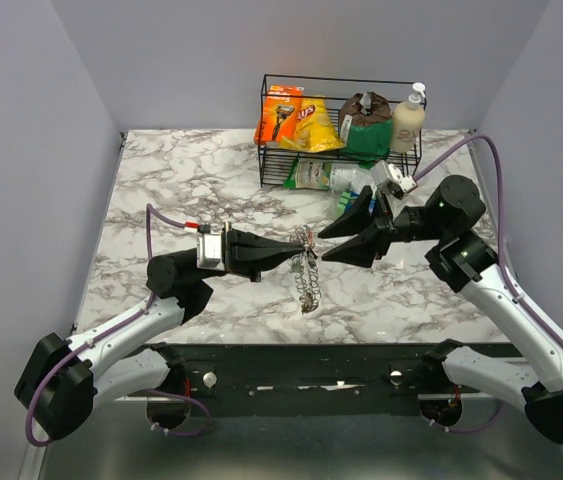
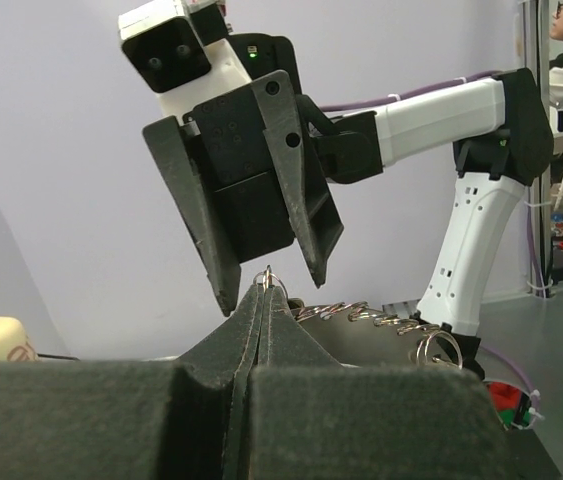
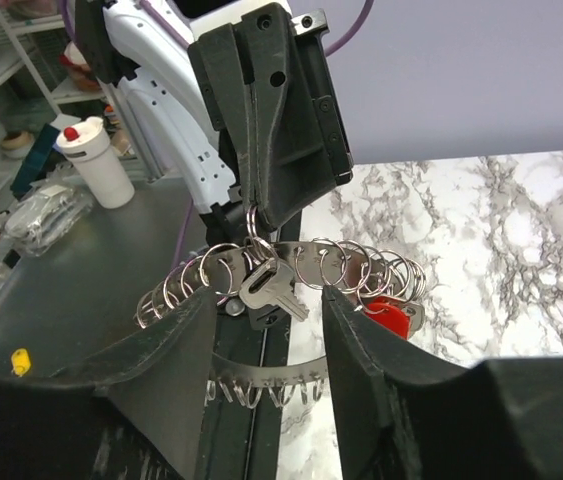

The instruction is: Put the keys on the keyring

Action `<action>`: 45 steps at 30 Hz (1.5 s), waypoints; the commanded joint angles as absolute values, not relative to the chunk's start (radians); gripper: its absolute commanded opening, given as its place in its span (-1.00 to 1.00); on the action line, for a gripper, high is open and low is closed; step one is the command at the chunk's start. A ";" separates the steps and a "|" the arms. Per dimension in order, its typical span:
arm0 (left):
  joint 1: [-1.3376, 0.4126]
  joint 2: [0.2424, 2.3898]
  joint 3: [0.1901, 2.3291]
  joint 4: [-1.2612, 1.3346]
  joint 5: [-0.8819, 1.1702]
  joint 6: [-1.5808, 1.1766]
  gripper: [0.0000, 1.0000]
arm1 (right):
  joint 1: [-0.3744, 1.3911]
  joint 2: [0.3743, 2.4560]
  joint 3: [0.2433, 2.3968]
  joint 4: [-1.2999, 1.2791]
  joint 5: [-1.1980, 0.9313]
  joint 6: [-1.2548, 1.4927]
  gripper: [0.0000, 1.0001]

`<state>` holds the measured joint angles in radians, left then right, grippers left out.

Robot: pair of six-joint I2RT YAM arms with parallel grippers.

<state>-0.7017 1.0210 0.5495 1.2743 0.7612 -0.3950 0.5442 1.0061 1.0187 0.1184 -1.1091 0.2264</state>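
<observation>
The keyring (image 1: 308,275) hangs over the middle of the table, pinched in my left gripper (image 1: 295,250). It looks light and floppy, so I'd grab the stiff ring. My right gripper (image 1: 323,248) is half open beside it.

You have no legible text in any view. The orange pack (image 1: 279,112) and the yellow bag (image 1: 317,126) in the black wire basket (image 1: 265,150) carry printing, too small to read from the top camera. The silver key (image 3: 269,286) and the red tag (image 3: 389,316) show no stamp or marking you can make out.
</observation>
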 commanded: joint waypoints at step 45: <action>-0.704 1.029 0.607 1.342 0.776 -0.422 -1.00 | 0.572 1.068 1.023 0.175 -1.183 0.279 -0.99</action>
